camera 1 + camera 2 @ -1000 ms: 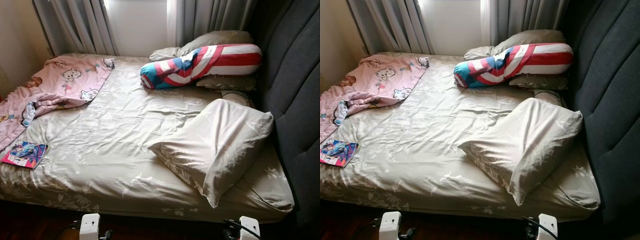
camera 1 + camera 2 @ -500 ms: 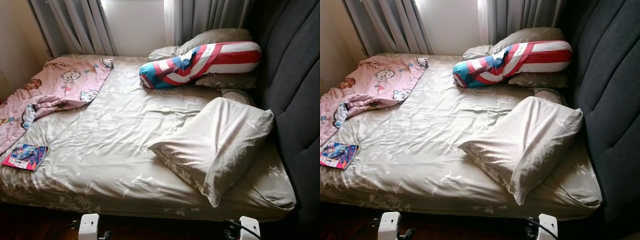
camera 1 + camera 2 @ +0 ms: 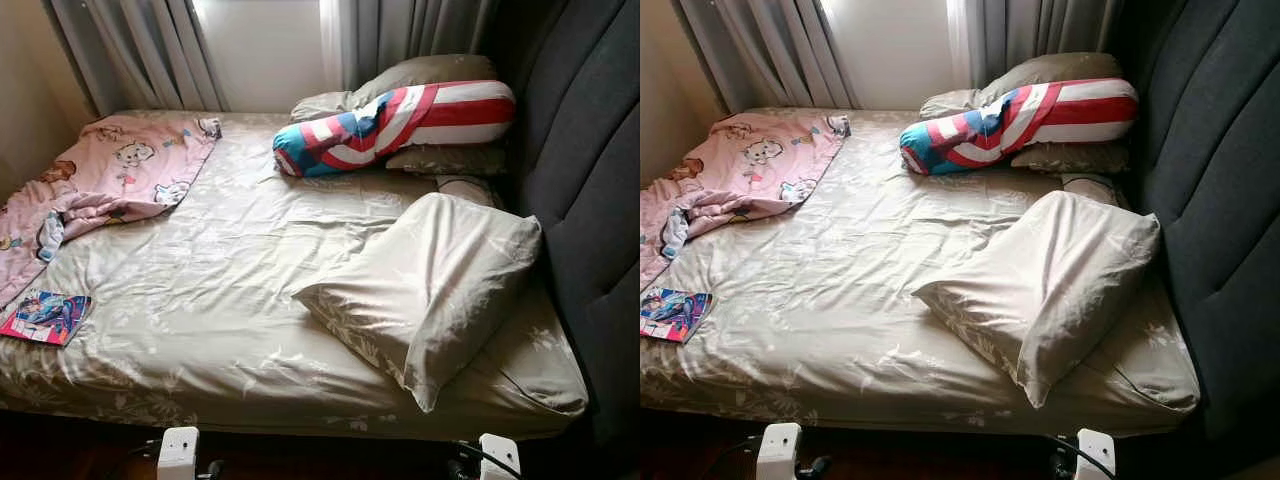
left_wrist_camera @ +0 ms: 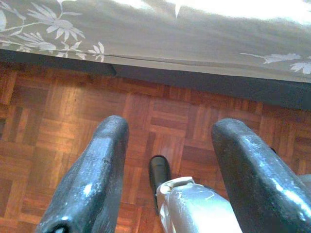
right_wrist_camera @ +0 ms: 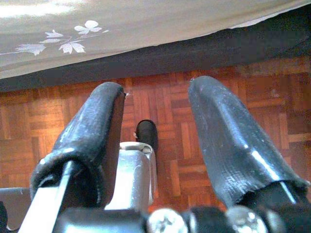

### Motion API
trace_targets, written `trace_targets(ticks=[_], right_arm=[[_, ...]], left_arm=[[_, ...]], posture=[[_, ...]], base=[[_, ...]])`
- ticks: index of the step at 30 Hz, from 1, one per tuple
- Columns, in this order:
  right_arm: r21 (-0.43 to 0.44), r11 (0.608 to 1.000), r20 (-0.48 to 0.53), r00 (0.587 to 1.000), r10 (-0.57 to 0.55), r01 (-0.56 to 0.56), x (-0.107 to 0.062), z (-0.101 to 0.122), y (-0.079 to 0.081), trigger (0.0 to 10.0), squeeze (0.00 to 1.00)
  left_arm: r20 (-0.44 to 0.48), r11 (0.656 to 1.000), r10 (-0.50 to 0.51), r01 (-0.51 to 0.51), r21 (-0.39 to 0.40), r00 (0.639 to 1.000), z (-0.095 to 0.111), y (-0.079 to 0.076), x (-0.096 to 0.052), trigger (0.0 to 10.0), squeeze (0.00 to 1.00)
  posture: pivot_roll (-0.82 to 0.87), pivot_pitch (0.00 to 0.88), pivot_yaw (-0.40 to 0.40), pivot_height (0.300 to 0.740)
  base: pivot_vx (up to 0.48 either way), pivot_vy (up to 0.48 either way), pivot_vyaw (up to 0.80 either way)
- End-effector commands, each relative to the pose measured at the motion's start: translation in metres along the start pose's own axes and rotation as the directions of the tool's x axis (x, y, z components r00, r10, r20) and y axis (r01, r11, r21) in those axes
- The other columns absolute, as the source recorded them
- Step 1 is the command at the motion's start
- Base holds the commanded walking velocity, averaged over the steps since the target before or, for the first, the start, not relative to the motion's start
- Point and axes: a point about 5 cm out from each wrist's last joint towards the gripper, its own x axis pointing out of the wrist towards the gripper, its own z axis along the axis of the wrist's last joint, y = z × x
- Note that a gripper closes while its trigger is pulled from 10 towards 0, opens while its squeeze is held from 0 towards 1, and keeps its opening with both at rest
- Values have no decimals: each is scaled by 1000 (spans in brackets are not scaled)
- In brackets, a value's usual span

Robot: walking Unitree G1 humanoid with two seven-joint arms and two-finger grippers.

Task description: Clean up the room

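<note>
view slid slightly, so you shifted, bed items unmoved | book at 9 o'clock edge, pillow at 3 | left gripper and right gripper apart, empty, over floor

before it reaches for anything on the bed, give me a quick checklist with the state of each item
1. Left gripper open, holding nothing: ok.
2. Right gripper open, holding nothing: ok.
3. Both grippers raised to the bed: not ok, they hang low over the parquet floor at the bed's edge.
4. Book free to pick: ok, it lies flat at the near left corner with nothing on it.
5. Pink blanket tidy: not ok, crumpled and hanging off the left side.
6. Large pillow in place: not ok, it lies askew, away from the striped bolster.
</note>
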Motion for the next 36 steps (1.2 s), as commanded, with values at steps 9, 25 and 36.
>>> trace_targets(ticks=[9,25,36], right_arm=[[19,1000,-3,1000,-7,7,0,-1,0,10000,0],[9,1000,13,1000,10,-10,0,1,1,10000,0],[3,1000,16,1000,9,-9,-1,0,0,10000,0]], left_arm=[[6,1000,14,-14,1,1000,-1,3,-1,10000,0],[19,1000,15,-15,-2,1000,2,1,0,10000,0],[27,1000,12,-12,2,1000,3,1,0,10000,0]], posture=[[55,0,0,740],[56,0,-5,740],[57,0,-4,740]], base=[[275,0,-114],[283,0,-148],[285,0,0]])
